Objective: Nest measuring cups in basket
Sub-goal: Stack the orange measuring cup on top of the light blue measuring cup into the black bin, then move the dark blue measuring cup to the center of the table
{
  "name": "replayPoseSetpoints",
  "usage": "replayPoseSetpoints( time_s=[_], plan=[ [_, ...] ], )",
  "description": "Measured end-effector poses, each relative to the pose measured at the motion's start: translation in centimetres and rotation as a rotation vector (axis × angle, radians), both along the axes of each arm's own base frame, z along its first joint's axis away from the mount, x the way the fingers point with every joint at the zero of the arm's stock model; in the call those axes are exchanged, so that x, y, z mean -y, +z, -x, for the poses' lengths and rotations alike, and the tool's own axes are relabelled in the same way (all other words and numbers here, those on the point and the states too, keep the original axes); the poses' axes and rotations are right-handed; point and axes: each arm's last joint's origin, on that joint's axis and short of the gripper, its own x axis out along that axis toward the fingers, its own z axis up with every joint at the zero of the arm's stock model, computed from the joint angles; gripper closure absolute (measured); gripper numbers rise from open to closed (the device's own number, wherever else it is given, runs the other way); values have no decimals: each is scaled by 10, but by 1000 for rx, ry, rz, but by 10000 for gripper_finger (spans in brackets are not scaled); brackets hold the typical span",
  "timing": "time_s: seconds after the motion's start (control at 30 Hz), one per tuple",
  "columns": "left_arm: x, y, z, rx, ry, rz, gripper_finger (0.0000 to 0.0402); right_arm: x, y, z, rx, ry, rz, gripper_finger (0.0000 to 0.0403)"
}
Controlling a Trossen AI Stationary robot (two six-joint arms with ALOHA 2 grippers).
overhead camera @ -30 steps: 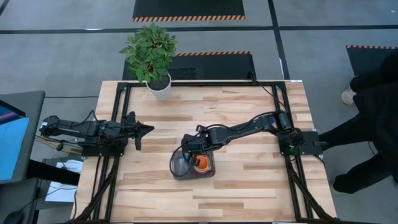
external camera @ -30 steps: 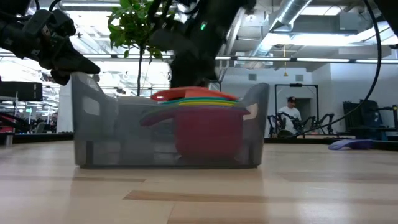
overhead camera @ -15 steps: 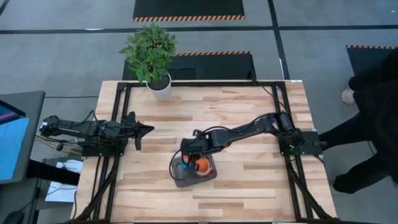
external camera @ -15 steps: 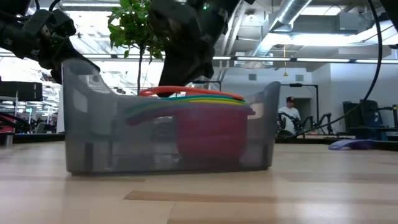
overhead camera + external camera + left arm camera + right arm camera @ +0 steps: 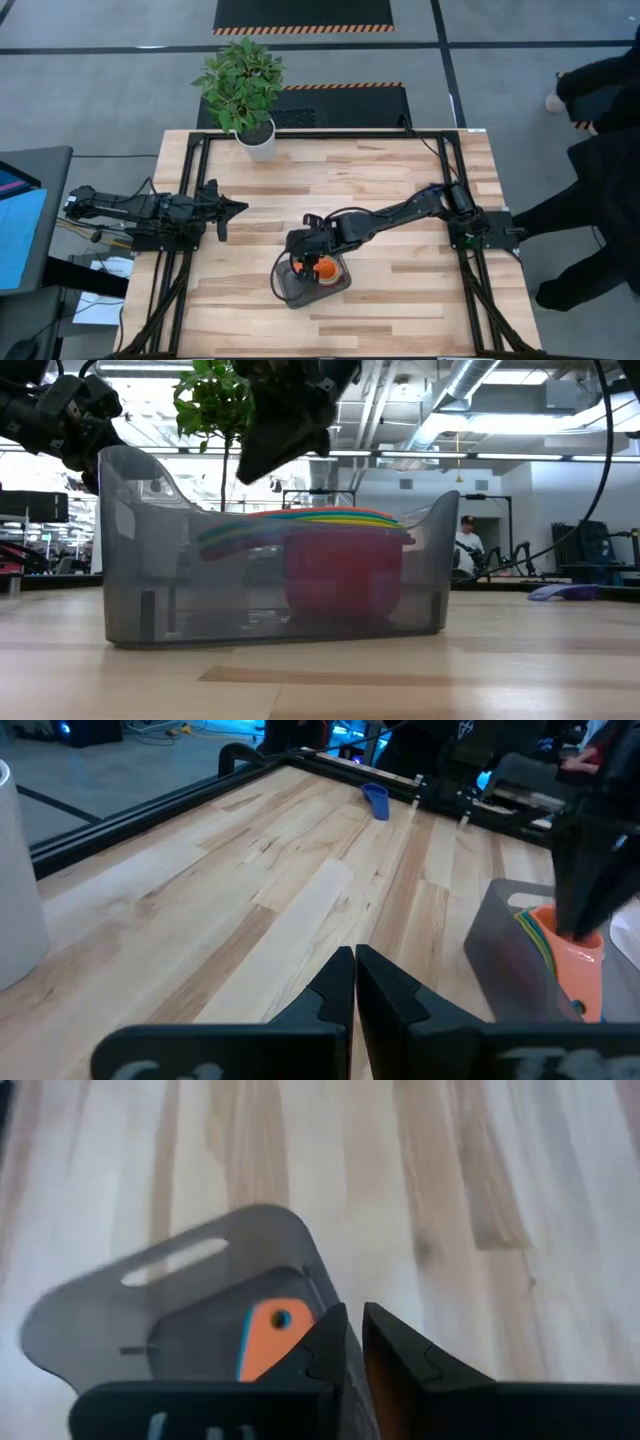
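The grey translucent basket (image 5: 290, 291) (image 5: 150, 560) stands flat on the table near its middle. Inside sits a nested stack of measuring cups: a red one outermost (image 5: 340, 575), an orange one on top (image 5: 322, 268) (image 5: 270, 1335), with yellow, green and light blue rims between. My right gripper (image 5: 300, 252) (image 5: 245, 475) (image 5: 352, 1330) is slightly open, slanting down over the handles' end of the stack; in the low view its tip stands clear above them. A dark blue cup (image 5: 377, 800) (image 5: 565, 592) lies alone on the table's right part. My left gripper (image 5: 240, 208) (image 5: 354, 960) waits shut at the left.
A white plant pot (image 5: 257, 140) stands at the far left of the table. Black frame rails (image 5: 190, 200) run along the left and right edges. A person (image 5: 600, 160) is beside the right edge. Bare wood lies around the basket on all sides.
The basket, with the stack in it, has slid toward the table's near edge and turned a little. My right gripper moved toward the near edge and slightly left along with it. Its tip, down at the orange cup half a second ago, now stands higher.
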Motion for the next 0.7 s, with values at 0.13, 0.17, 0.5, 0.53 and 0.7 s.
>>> replayPoseSetpoints(
  time_s=[0.13,0.17,0.5,0.53,0.7],
  plan=[
    [0,0,0,0,0,0,401,11,1,13,-137,-120,203,343],
    [0,0,0,0,0,0,401,17,0,19,-200,-175,265,343],
    [0,0,0,-6,0,-1,401,67,-24,107,-594,-729,395,343],
    [0,-1,0,-9,1,-2,401,71,-28,120,-594,-760,405,343],
    [0,-2,1,-22,7,3,401,89,-52,198,-601,-1106,331,343]
  ],
)
